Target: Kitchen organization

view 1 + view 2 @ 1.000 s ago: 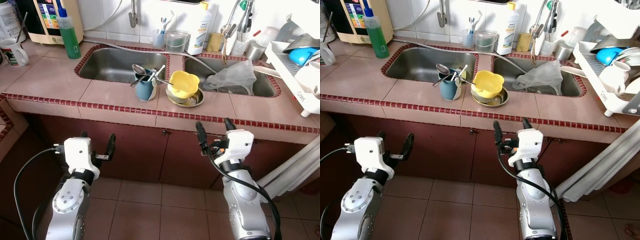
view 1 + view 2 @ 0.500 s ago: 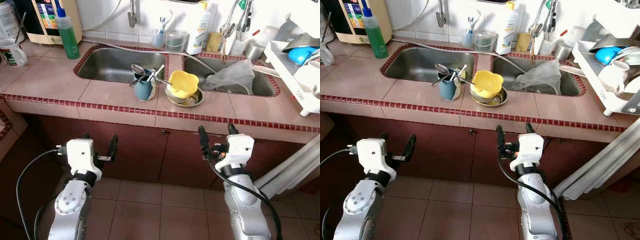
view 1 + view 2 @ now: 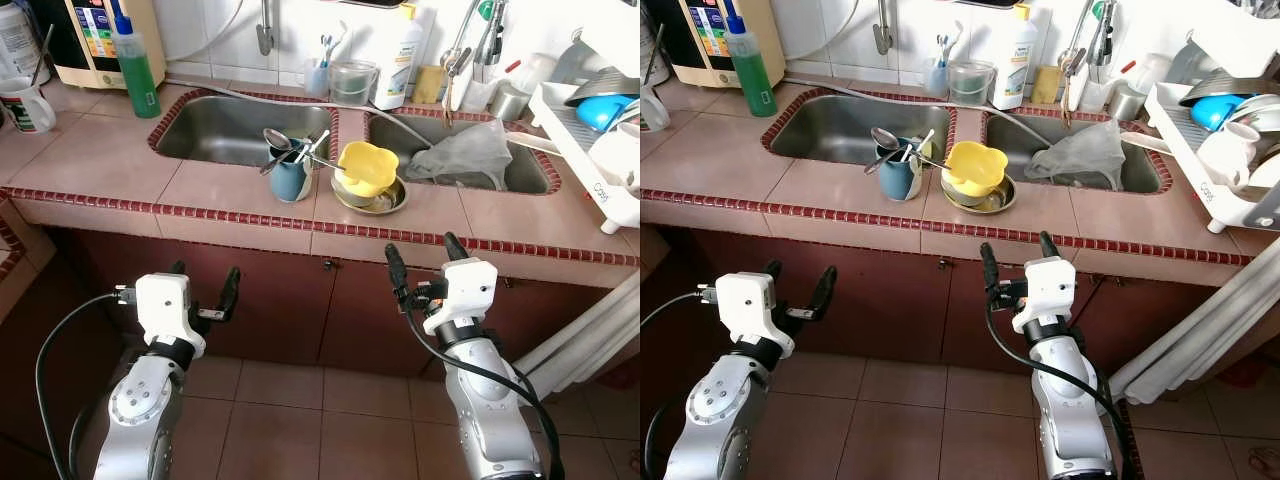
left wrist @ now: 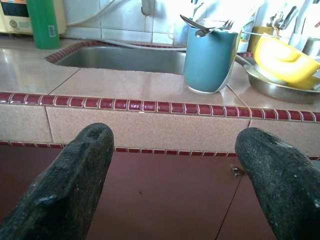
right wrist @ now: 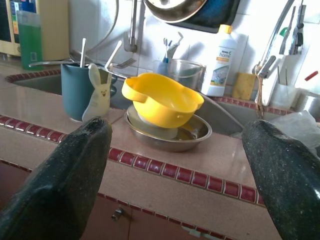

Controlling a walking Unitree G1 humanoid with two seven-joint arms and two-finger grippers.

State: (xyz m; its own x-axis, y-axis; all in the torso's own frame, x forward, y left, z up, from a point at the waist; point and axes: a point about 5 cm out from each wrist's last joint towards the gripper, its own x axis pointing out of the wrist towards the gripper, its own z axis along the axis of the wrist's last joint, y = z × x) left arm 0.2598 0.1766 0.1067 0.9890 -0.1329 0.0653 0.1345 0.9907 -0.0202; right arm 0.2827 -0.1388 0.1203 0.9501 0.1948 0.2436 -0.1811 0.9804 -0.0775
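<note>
A blue cup (image 3: 291, 178) (holding spoons) stands beside a yellow bowl (image 3: 366, 166) near the tabletop's (image 3: 120, 150) front edge; left gripper (image 3: 203, 288) and right gripper (image 3: 420, 262) fingers spread.

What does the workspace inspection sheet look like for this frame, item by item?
Surface: tiled counter with red trim and two steel sinks.
Job's things: blue cup holding spoons; yellow bowl stacked in a metal dish.
Clutter: green soap bottle, white mug, grey cloth in the sink on the robot's right, dish rack.
Grippers: left tool and right tool both open, in front of the counter edge, apart from everything.
Cables: black cable at the left arm.
Surroundings: cabinet doors, tiled floor.
</note>
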